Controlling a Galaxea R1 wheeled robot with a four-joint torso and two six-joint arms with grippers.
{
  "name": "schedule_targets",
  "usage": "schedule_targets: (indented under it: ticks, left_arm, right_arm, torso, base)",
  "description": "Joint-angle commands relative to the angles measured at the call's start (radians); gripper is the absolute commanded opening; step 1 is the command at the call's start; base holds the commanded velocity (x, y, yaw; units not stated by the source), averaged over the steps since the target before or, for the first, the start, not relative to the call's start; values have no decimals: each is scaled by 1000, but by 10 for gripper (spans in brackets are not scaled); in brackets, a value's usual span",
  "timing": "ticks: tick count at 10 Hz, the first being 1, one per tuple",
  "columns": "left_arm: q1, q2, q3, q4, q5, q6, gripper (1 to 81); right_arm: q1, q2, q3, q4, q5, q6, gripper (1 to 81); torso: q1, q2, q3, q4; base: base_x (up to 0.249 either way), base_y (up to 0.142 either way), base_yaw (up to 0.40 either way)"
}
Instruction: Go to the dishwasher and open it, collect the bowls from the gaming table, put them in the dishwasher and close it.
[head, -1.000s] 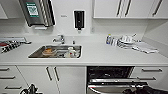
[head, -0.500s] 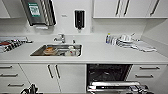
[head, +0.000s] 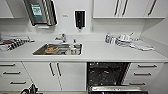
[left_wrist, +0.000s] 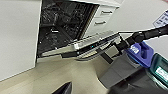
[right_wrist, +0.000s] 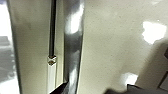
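Since one second ago the whole head view has shifted, so the camera has moved, and the dishwasher (head: 108, 75) now shows more of its dark inside below the white counter (head: 100, 53). It sits to the right of the sink (head: 58, 49), between white cabinet doors (head: 53, 75) and white drawers (head: 146, 73). Its door (left_wrist: 82, 46) is lowered, with the steel edge near the bottom of the head view, and the left wrist view also shows it hanging open in front of the racks. The right wrist view shows a shiny metal bar, very close, over a pale floor. Whether either gripper is open or closed, I cannot tell. Some white dishes (head: 126, 40) stand on the counter at right.
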Motion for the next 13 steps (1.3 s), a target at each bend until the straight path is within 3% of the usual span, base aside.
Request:
schedule_targets:
  ticks: [1,5,6,8,10,11,13]
  left_arm:
    - [-86,-29,29,-5,9,-2,811]
    - [-85,-15,23,-5,32,-2,811]
    - [-77,-7,7,-9,55,-4,811]
    - [39,13,-112,-21,96,-12,811]
    - [231,77,-312,-12,66,-12,811]
    - [329,122,-405,-12,-23,-7,811]
    - [481,216,-538,-4,-146,-3,811]
  right_arm:
    - [81,-40,5,20,-50,0,811]
    - [46,-68,10,11,1,-21,811]
    - [44,-85,37,-14,1,-63,811]
    - [10,-111,111,-103,3,-261,811]
    - [-89,-112,129,-144,1,-524,811]
    - [-146,-106,122,-147,3,-624,811]
    - [-242,-108,123,-155,16,-775,811]
  torso:
    - [0,0,0,0]
    - [0,-1,0,0]
    - [0,-1,0,0]
    - [0,0,0,0]
    - [0,0,0,0]
    - [0,0,0,0]
    - [0,0,0,0]
  base:
    - [-70,0,0]
    - [-34,0,0]
    - [0,0,0]
    - [0,0,0]
    - [0,0,0]
    - [0,0,0]
    - [0,0,0]
